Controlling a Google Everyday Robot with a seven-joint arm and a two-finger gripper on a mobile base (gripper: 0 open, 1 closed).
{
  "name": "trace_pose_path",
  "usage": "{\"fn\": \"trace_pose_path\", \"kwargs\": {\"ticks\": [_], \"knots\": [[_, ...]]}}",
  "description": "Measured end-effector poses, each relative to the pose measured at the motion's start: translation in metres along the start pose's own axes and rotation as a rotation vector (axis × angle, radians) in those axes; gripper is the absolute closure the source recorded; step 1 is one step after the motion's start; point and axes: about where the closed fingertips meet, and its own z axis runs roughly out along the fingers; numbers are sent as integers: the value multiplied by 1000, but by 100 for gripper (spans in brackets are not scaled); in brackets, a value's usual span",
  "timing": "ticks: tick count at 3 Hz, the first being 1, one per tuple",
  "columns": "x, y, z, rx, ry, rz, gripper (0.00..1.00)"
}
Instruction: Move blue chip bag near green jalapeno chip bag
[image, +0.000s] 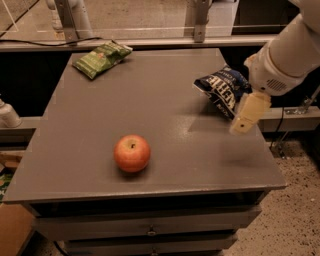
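Observation:
The blue chip bag (221, 88) is dark navy with white lettering and lies wrinkled at the right side of the grey table (150, 105). The green jalapeno chip bag (101, 58) lies flat at the table's far left corner, well apart from the blue bag. My gripper (243, 123) hangs from the white arm (287, 52) that comes in from the upper right. It is above the table's right edge, just right of and in front of the blue bag, partly overlapping the bag's right end in view. It holds nothing that I can see.
A red apple (132, 153) stands near the table's front, left of centre. Drawers (150, 231) sit under the tabletop. Metal posts (67, 20) and a rail run behind the table. A cardboard box (12, 232) is on the floor at lower left.

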Motion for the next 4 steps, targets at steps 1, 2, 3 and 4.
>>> {"fn": "trace_pose_path", "kwargs": {"ticks": [1,2,3,4], "knots": [[-12,-29,25,60,-37,28,0],[-21,-52,42,103,-59,40,0],[-32,-62,61,112,-71,50,0],[-39,-62,78,94,-71,58,18]]}}
